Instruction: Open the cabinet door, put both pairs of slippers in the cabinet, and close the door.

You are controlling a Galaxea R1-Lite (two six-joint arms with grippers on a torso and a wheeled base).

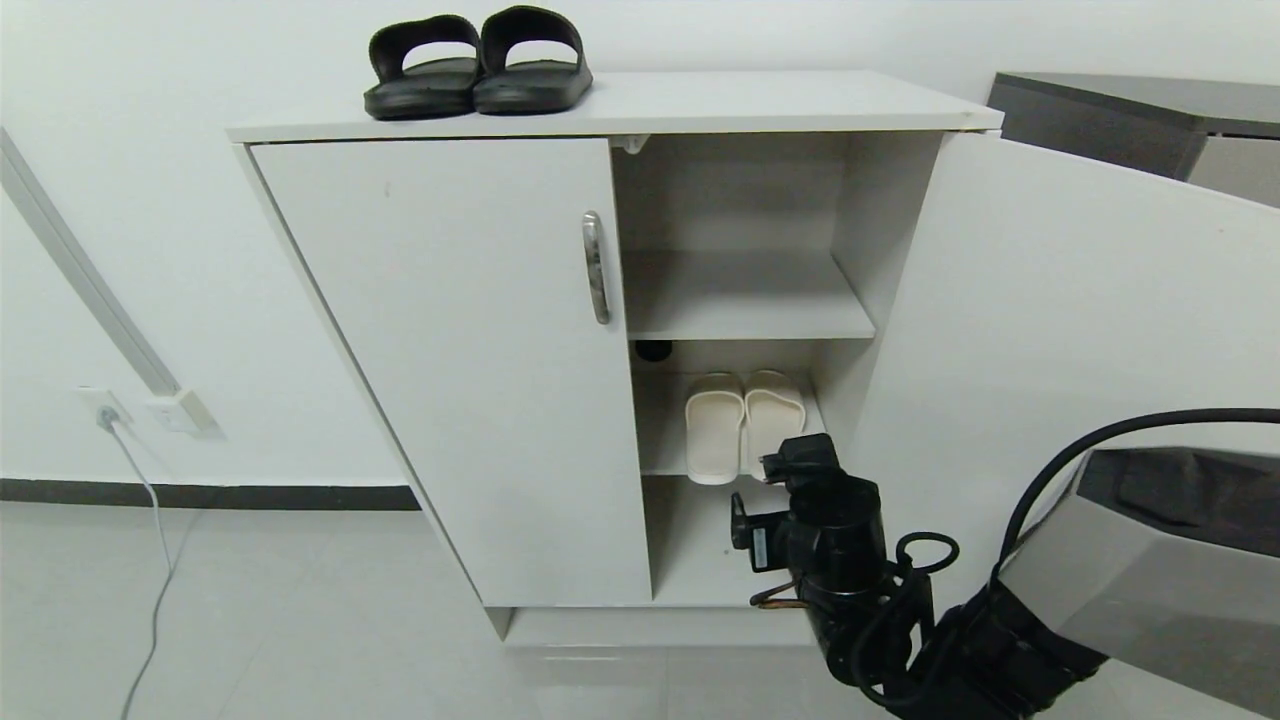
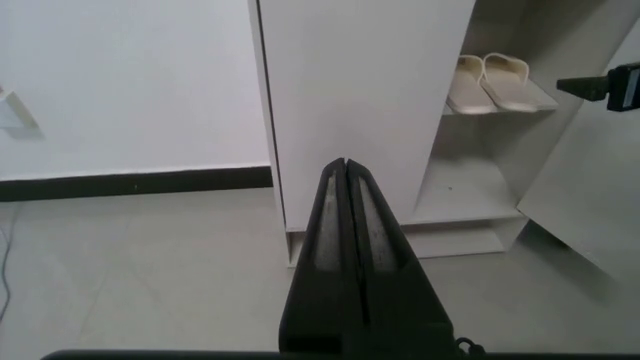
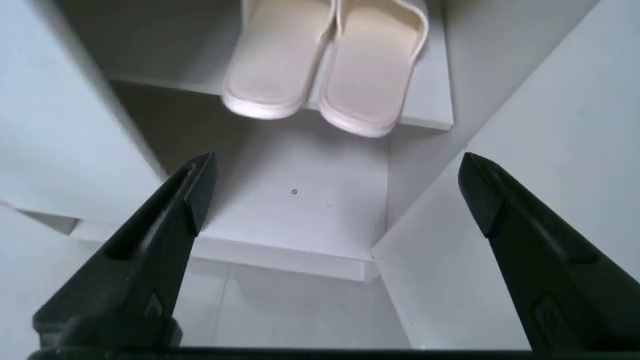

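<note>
Cabinet [image 1: 750, 100] check, anyone: which door is open, and where are the 2 pairs? (op)

So the right door [image 1: 1050, 330] stands wide open. The left door [image 1: 450, 350] is shut flat, with its metal handle [image 1: 596, 268] at the inner edge. Inside the open half, the white slippers [image 1: 745, 420] sit side by side and touching on the lower shelf [image 1: 660, 430], heels at the front edge. The upper shelf [image 1: 745, 300] is right above them. The black slippers [image 1: 520, 85] are up on top of the cabinet at its left end, above the shut door. They're also side by side and touching. (reply)

Cool, and the 2 grippers? (op)

The right gripper [image 1: 800, 455] hangs just in front of the open half, at about the level of the lower shelf's front edge. It's near the white pair's heels but not touching them. In the right wrist view its fingers are spread wide apart, with the white pair beyond the tips. The left gripper [image 2: 345, 165] is low over the floor [image 2: 150, 270], well back from the cabinet and pointing at the shut door. Its fingers are pressed tight together. (reply)
</note>
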